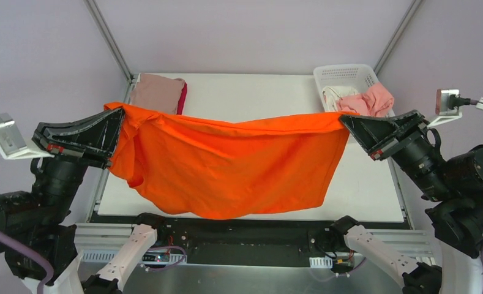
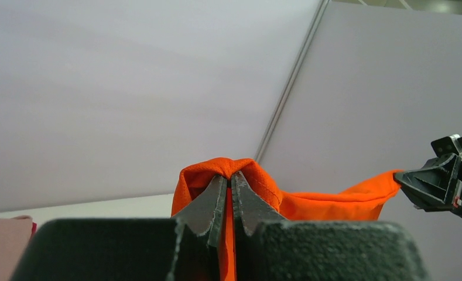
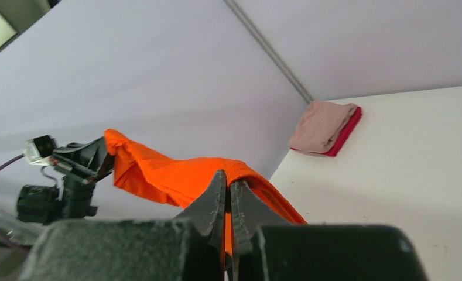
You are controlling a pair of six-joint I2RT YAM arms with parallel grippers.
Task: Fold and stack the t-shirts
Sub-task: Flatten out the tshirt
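A bright orange t-shirt [image 1: 226,162] hangs spread in the air above the white table [image 1: 373,184], stretched between both arms. My left gripper [image 1: 121,116] is shut on its left top corner; in the left wrist view the cloth [image 2: 228,170] bunches over the closed gripper [image 2: 229,175]. At the right top corner, my right gripper [image 1: 344,120] is shut on the cloth too, and the right wrist view shows fabric [image 3: 175,175] pinched at that gripper [image 3: 226,180]. A folded dusty pink t-shirt [image 1: 158,92] lies on a crimson one [image 1: 182,97] at the table's back left.
A white lattice basket [image 1: 346,75] stands at the back right, holding a salmon pink t-shirt [image 1: 370,101] and a white one [image 1: 333,95]. Grey enclosure walls with metal struts surround the table. The arm bases sit along the near edge.
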